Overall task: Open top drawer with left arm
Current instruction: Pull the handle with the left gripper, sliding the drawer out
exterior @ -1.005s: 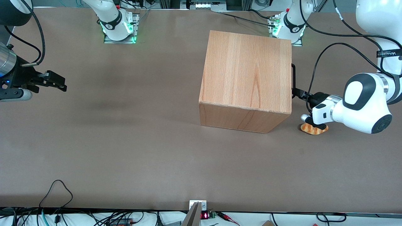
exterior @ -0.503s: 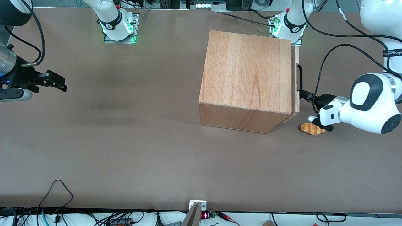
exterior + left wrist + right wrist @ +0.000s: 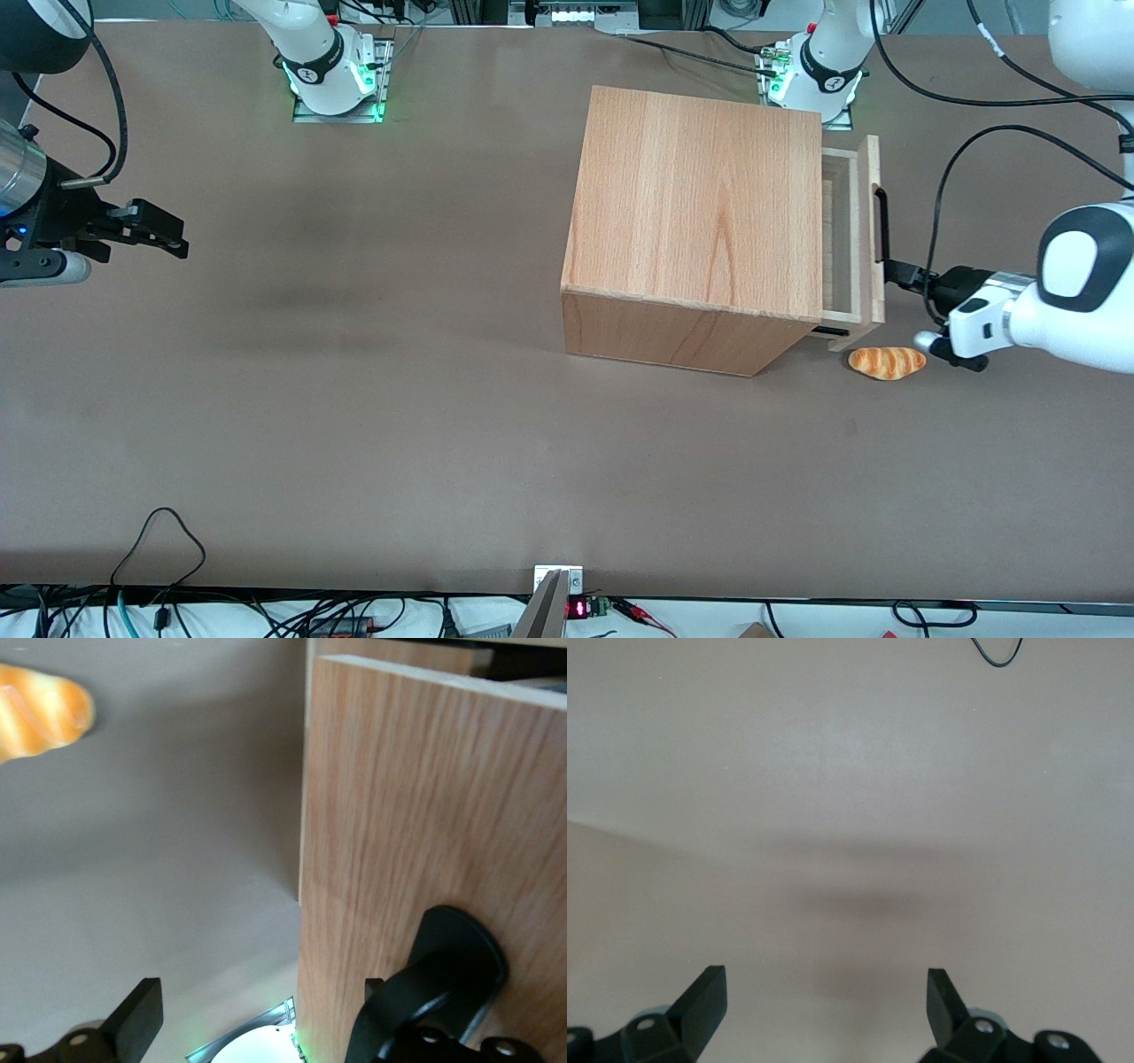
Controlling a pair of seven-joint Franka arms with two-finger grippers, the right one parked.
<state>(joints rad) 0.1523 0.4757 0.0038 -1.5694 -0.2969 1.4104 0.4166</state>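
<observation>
Top drawer [image 3: 852, 237] sticks partly out of the wooden cabinet [image 3: 700, 208], on the side facing the working arm's end of the desk [image 3: 354, 399]; pale inner bottom visible between cabinet edge and front panel. Long black bar handle [image 3: 880, 223] runs along the panel's outer face. Left arm [image 3: 1054, 306] reaches in from the working arm's end, its pincer [image 3: 897, 270] at the handle's nearer end, roughly 3 o'clock from the cabinet in the front view. In the left wrist view the pincer [image 3: 257, 1019] is spread: one black finger [image 3: 137, 1019] sits over bare desk apart from the panel, the other finger [image 3: 443, 979] lies against the drawer's wood front [image 3: 425, 815]. So it hooks the handle rather than pinching it; nothing is actually squeezed. Small bread roll [image 3: 887, 361] lies on the desk just beside the drawer's nearer corner, about 5 o'clock from the cabinet, close under the arm's wrist, not touching the drawer. Same roll [image 3: 40, 709] shows in the wrist view, apart from the panel. Black cable [image 3: 992, 151] loops above the arm.
</observation>
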